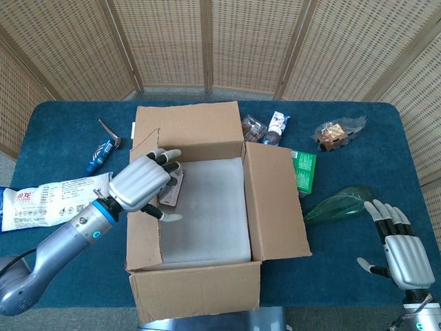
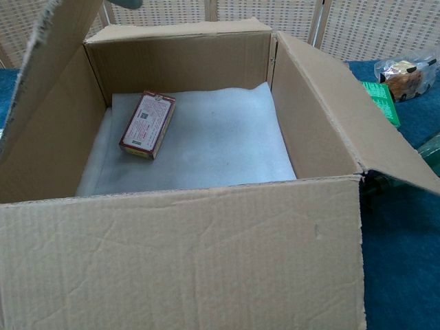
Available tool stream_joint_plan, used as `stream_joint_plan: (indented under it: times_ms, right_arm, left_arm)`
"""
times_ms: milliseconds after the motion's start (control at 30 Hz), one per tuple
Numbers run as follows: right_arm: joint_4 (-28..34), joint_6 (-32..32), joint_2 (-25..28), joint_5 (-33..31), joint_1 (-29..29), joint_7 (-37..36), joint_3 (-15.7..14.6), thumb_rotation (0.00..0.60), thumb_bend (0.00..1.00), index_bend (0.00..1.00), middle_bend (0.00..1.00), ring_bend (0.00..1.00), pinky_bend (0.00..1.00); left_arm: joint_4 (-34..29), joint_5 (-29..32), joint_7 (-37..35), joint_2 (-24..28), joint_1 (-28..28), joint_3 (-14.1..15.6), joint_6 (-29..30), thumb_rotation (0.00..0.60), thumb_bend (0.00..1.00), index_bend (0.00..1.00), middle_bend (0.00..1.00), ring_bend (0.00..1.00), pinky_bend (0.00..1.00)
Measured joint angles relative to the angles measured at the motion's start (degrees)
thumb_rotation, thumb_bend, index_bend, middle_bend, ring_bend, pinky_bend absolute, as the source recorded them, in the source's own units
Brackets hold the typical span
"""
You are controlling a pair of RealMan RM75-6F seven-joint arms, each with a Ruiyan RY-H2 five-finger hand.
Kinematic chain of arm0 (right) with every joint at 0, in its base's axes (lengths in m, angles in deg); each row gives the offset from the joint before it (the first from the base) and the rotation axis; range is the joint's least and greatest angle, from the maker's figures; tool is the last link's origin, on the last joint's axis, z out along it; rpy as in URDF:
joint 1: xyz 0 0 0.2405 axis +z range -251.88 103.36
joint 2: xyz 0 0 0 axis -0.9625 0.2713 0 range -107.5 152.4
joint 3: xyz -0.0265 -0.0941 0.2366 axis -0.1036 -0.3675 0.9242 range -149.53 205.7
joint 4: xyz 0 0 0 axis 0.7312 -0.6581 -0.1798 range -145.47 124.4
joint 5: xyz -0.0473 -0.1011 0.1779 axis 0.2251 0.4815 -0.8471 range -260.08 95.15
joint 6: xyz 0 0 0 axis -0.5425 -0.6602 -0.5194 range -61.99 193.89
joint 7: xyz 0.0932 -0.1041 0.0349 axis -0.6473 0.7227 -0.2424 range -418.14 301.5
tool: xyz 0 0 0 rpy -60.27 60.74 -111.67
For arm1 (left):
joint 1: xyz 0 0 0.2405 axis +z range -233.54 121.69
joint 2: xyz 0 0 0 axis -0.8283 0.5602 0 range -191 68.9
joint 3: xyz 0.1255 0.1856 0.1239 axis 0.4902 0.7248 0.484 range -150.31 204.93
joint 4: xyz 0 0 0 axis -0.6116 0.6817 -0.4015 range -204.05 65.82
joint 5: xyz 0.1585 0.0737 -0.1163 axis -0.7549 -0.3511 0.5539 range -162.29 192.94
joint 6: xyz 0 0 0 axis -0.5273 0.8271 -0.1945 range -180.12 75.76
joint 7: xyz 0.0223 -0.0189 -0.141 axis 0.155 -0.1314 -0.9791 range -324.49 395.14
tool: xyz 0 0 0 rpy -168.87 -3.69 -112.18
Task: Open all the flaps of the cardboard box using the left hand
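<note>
Wicker screen panels (image 1: 207, 41) are seen behind a blue worktop (image 1: 62, 131). On it, the left robot hand (image 1: 141, 183) is at the outer face of the left flap (image 1: 143, 227) of the cardboard box (image 1: 200, 207), fingers spread over the flap's top edge, nothing gripped. That flap is raised nearly upright. Just right of the hand, a small red carton (image 2: 147, 125) is lying on white foam (image 2: 220, 137) inside the box. Beyond it, the right flap (image 1: 274, 200) is folded outward; the far flap (image 1: 187, 123) and near flap (image 1: 196, 289) are open too. Well to the right, the right robot hand (image 1: 401, 249) is held open, empty, beside a green bag (image 1: 339, 205).
</note>
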Motion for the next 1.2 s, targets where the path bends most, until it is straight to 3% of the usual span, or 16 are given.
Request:
stream_joint_plan:
  times_ms: [500, 867, 1200]
  right_arm:
    - [0.02, 0.06, -0.34, 0.11, -0.05, 0.89, -0.15, 0.6, 0.0, 0.0, 0.0, 0.0, 0.0]
    - [0.07, 0.07, -0.6, 0.51, -0.07, 1.54, -0.35, 0.6, 0.0, 0.0, 0.0, 0.0, 0.0]
    - [0.68, -0.18, -0.64, 1.17, -0.3, 2.1, -0.72, 0.6, 0.0, 0.0, 0.0, 0.0, 0.0]
  left_arm:
    - [-0.57, -10.06, -8.78, 7.9, 8.01, -0.19, 2.12, 0.282, 0.0, 0.74, 0.37, 0.17, 0.23]
    - [1.01, -19.44, -17.53, 14.4, 16.39, 0.97, 7.89, 0.288, 0.0, 0.74, 0.38, 0.17, 0.23]
    - [6.63, -25.44, -22.47, 14.43, 23.22, 3.95, 11.18, 0.284, 0.0, 0.74, 0.37, 0.17, 0.23]
